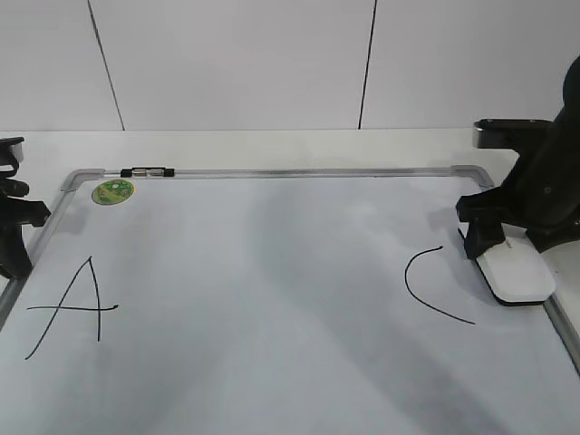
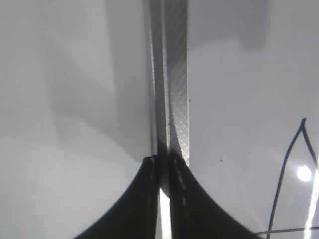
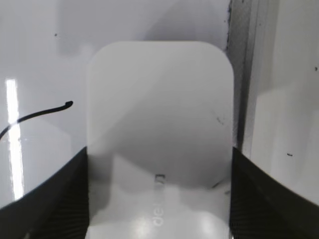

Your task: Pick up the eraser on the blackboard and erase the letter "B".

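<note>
Nearest to us lies the blackboard (image 1: 272, 299), a white dry-erase board in a silver-grey frame on the pale counter (image 1: 272, 145).

At the far left, the left hand (image 1: 14, 231) sits over the board's left frame edge; in the left wrist view its two dark fingers (image 2: 142, 199) are pressed nearly together with only a thin slit between them and nothing held, so we read it as clenched.

Just to its right we see the black letter "A" (image 1: 77, 308), with a round green sticker (image 1: 113, 191) in the top-left corner and a small black clip (image 1: 147, 170) on the top frame.

We see no "B" on the middle of the board, only bare white surface.

Further right is the black "C" (image 1: 426, 285).

At the right edge, the right hand (image 1: 494, 240) grasps the white eraser (image 1: 515, 275), which rests on the board just beside "C" and against the right frame.
</note>
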Motion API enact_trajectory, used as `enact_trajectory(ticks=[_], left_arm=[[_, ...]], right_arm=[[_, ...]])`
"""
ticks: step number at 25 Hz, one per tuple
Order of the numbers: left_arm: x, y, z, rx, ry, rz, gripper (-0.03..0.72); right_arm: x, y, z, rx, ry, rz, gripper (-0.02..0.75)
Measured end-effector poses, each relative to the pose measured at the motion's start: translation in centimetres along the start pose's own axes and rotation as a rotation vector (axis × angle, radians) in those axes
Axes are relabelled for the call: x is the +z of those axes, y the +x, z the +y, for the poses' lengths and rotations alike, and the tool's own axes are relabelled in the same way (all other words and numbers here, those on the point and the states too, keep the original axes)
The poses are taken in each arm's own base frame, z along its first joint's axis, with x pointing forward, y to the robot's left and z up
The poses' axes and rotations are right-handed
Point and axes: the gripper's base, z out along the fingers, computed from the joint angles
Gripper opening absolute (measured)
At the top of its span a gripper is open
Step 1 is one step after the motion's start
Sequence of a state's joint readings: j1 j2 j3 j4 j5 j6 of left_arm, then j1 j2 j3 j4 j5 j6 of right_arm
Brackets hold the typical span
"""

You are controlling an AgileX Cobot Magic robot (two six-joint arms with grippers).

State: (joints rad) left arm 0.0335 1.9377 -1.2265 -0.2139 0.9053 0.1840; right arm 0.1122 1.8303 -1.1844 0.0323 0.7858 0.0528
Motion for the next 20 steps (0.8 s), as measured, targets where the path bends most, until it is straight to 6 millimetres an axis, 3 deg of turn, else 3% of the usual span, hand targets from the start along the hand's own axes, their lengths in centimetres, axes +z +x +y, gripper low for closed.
enact_trajectory(ticks=[20], left_arm=[[0.00, 0.00, -0.01, -0.001, 0.001, 0.000, 0.017]], right_arm=[[0.00, -0.05, 0.04, -0.002, -0.004, -0.006, 0.560]])
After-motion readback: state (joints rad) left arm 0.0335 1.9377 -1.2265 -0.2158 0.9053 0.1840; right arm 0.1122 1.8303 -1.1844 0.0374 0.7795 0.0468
